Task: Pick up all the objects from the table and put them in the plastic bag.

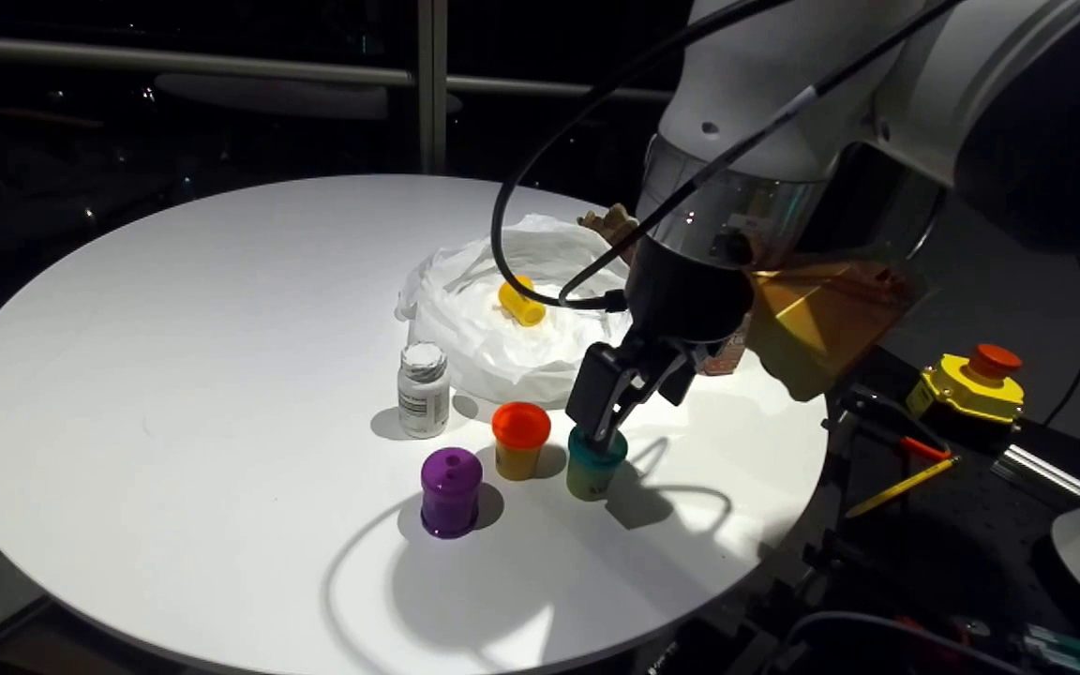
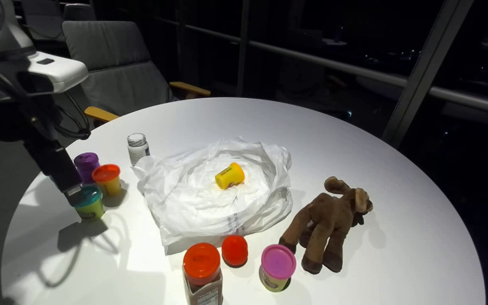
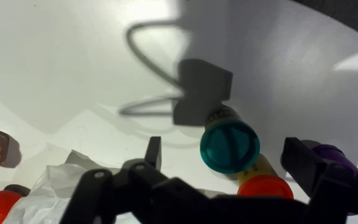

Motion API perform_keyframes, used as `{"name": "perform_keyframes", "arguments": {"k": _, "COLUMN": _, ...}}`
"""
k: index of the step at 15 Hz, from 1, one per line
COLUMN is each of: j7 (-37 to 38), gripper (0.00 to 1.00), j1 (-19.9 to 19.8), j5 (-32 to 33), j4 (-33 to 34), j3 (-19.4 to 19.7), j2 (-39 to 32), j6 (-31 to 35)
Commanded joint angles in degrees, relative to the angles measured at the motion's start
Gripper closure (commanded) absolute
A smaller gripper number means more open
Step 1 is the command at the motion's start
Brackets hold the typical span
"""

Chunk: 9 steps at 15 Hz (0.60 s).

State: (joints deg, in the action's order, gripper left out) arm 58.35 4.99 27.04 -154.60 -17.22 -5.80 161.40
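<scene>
the gripper [image 3: 223, 151] hung over the table [image 1: 174, 375], its fingers [image 3: 154, 152] spread wide. in the wrist view the teal cup [image 3: 229, 146] showed in the gap between them, lid uppermost, with bare table visible between that lid and the finger on either side. in both exterior views a fingertip overlapped the lid, and whether it brushed it could not be told. the cup itself stood upright on the table, in line with the gap.

the orange cup [image 1: 518, 445] stood upright just beside the teal one, close to the fingers as well. the purple cup [image 1: 451, 502] was farther from the fingers than the orange one, and in the wrist view one finger partly hid it. the white-capped bottle [image 1: 424, 394] stood upright past the orange cup, reckoning from the fingers.

the plastic bag [image 2: 197, 214] lay rumpled and spread near the fingers, with the yellow piece [image 2: 230, 176] on its side inside it, well apart from the fingers. in an exterior view, across the bag from the fingers, lay the brown furry toy [image 2: 328, 216]. the pink-lidded cup [image 2: 278, 267] stood upright near the toy, also well apart from the fingers, as did the red-capped bottle [image 2: 202, 274]; between those two, just beside the bag, sat the red piece [image 2: 234, 250].
</scene>
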Motion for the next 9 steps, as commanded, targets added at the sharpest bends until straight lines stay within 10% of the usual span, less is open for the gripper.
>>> {"name": "perform_keyframes", "arguments": {"k": 1, "j7": 5.09, "gripper": 0.0, "j1": 0.82, "j5": 6.82, "j4": 3.02, "j3": 1.82, "j2": -3.5, "j6": 1.16}}
{"name": "perform_keyframes", "arguments": {"k": 9, "j7": 6.15, "gripper": 0.0, "j1": 0.64, "j5": 11.77, "j4": 10.18, "j3": 3.77, "j2": -13.75, "j6": 1.08}}
